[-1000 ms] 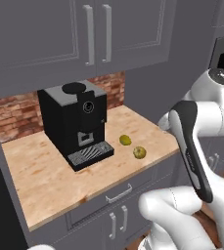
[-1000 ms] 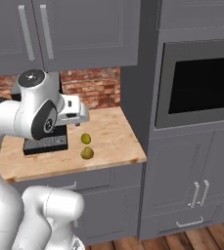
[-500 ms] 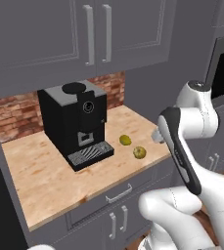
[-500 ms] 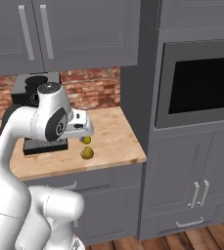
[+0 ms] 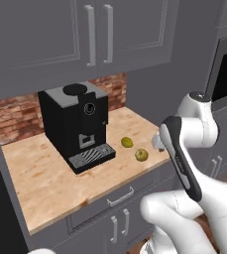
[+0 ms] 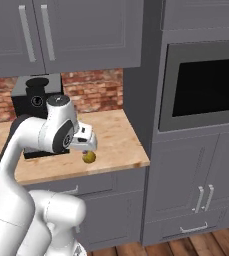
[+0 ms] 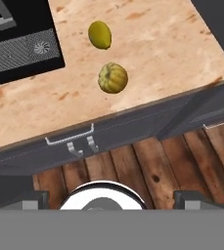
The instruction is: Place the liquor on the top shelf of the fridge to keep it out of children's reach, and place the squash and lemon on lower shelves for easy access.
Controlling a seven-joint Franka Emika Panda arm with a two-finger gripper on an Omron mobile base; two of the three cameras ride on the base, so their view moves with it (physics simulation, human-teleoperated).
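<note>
A ribbed yellow-green squash (image 7: pixel 113 77) lies on the wooden counter (image 7: pixel 182 44) near its front edge, and a smooth lemon (image 7: pixel 100 34) sits just behind it. From the left base view the lemon (image 5: pixel 127 142) and squash (image 5: pixel 141 155) lie right of the coffee machine. My gripper (image 6: pixel 88 148) hangs well above the counter's front edge, still short of the squash (image 6: pixel 89 157), pointing down. In the hand view the gripper (image 7: pixel 111 197) is open, its fingertips (image 7: pixel 30 198) wide apart with nothing between them. The liquor, the fridge and its top shelf are out of view.
A black coffee machine (image 5: pixel 78 124) stands on the counter's left part against the brick wall. Grey cabinets (image 5: pixel 95 34) hang above it. A tall unit with a dark built-in oven (image 6: pixel 206 87) bounds the counter's right end. Drawers with handles (image 7: pixel 69 140) sit below, over a wooden floor.
The arm has swung down and in toward the counter, bringing the hand from high at the right down nearer to the squash. The gripper stayed open.
</note>
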